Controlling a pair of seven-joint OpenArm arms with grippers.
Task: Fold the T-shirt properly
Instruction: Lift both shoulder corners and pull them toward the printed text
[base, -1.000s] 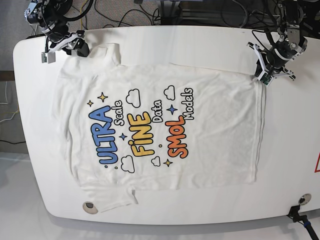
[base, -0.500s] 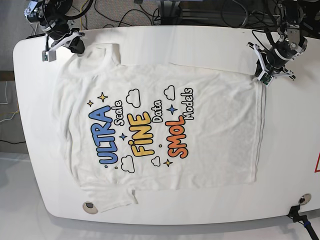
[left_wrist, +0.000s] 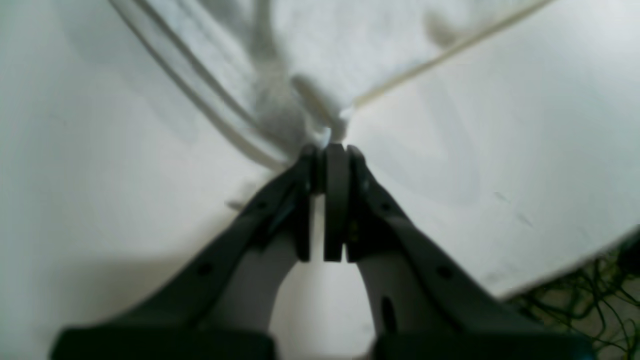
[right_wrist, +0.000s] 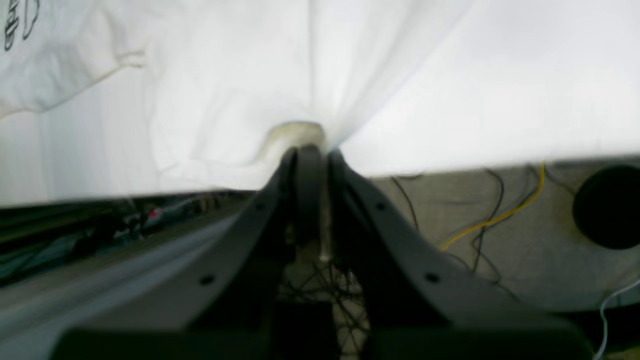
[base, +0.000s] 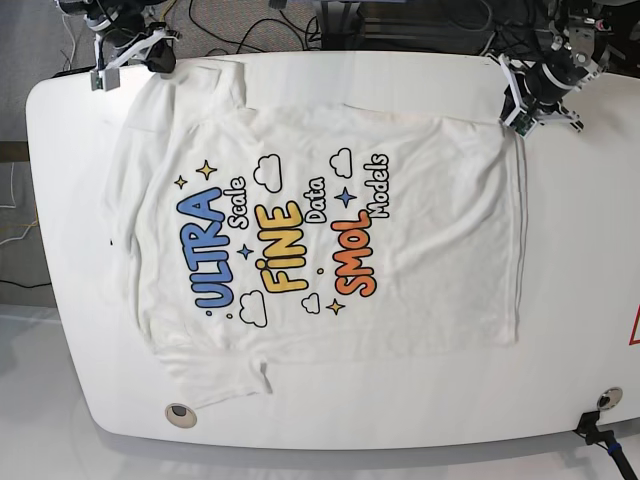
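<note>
The white T-shirt (base: 320, 230) lies flat on the tabletop, print side up, with "ULTRA", "FINE" and "SMOL" showing. My left gripper (base: 521, 121) is at the far right and is shut on the shirt's hem corner; the left wrist view shows the jaws (left_wrist: 330, 150) pinched on bunched cloth (left_wrist: 310, 60). My right gripper (base: 158, 66) is at the far left and is shut on the shirt's shoulder corner; the right wrist view shows it (right_wrist: 310, 147) over the table's edge with cloth (right_wrist: 225, 75) pulled taut from it.
The white tabletop (base: 580, 260) ends close behind both grippers, with cables (base: 260, 25) on the floor beyond. A round insert (base: 178, 413) sits near the front left edge. A black clamp (base: 600, 432) is at the front right corner.
Both grippers have moved toward the table's far edge, dragging the shirt with them. The shirt's far edge now lies near that edge, and the print has shifted the same way.
</note>
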